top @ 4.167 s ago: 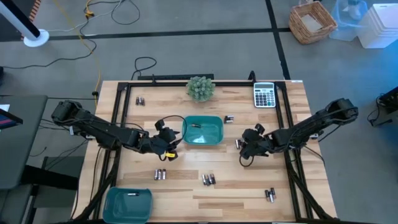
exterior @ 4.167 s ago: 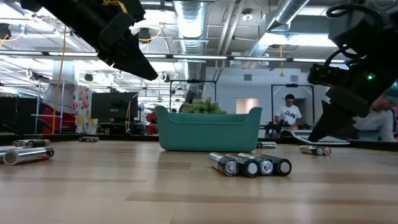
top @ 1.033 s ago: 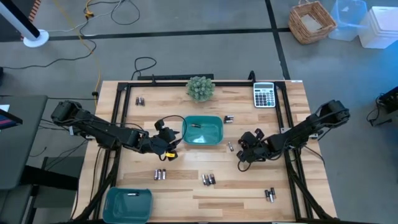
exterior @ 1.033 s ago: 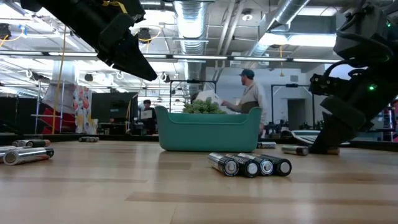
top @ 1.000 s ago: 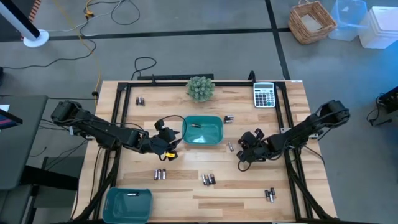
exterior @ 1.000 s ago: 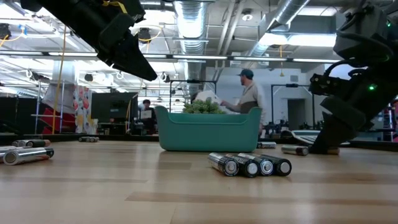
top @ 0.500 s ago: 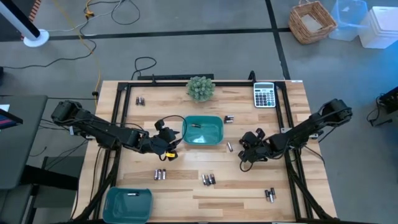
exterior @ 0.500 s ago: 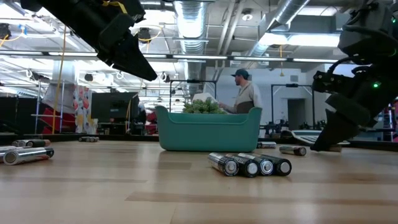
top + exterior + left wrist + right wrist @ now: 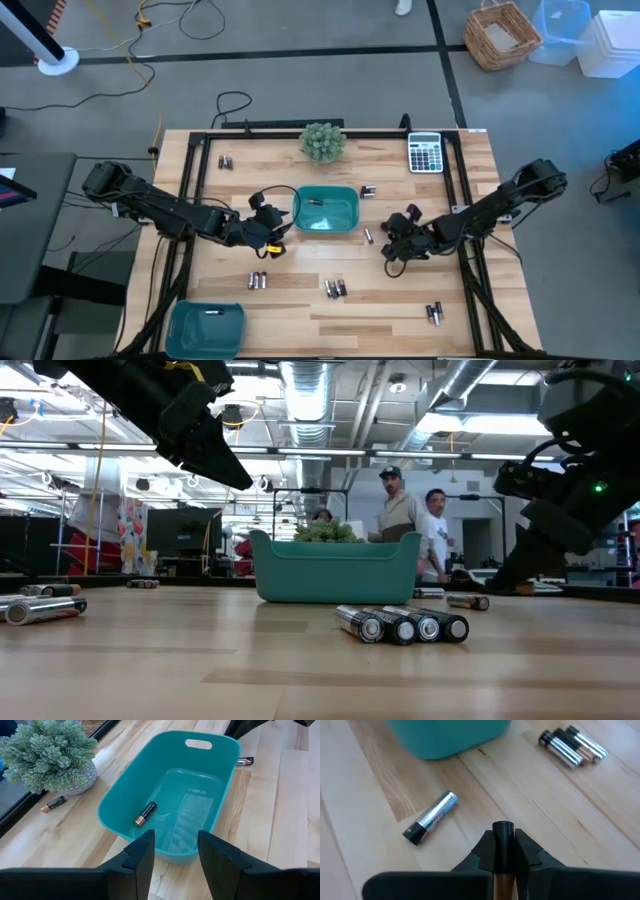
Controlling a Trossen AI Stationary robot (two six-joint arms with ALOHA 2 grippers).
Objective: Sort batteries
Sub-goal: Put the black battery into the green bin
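Note:
Batteries lie scattered on the wooden table: three at the far left, more (image 9: 259, 281) (image 9: 335, 288) (image 9: 434, 313) near the front, one (image 9: 368, 190) right of the middle teal tray (image 9: 345, 222). One battery (image 9: 145, 813) lies inside that tray. A silver battery (image 9: 430, 817) lies on the table just left of my right gripper (image 9: 392, 243), which is shut on another battery (image 9: 503, 870). My left gripper (image 9: 275, 235) hangs open above the table at the tray's left side, with nothing between its fingers. My right gripper pinches a battery between its two fingers, the battery lying along them. Its dark end (image 9: 503, 826) sticks out past the fingertips and its copper body shows farther back. The fingers slant down toward the table from the right side.
A second teal tray (image 9: 235, 340) holding one battery stands at the front left corner. A potted plant (image 9: 322, 141) and a grey calculator (image 9: 425, 153) stand along the far edge. A black frame (image 9: 195, 180) borders the table. People stand in the room behind.
My right gripper has closed on a battery over the spot right of the tray. The silver battery stays on the table beside it. People have walked across the room behind.

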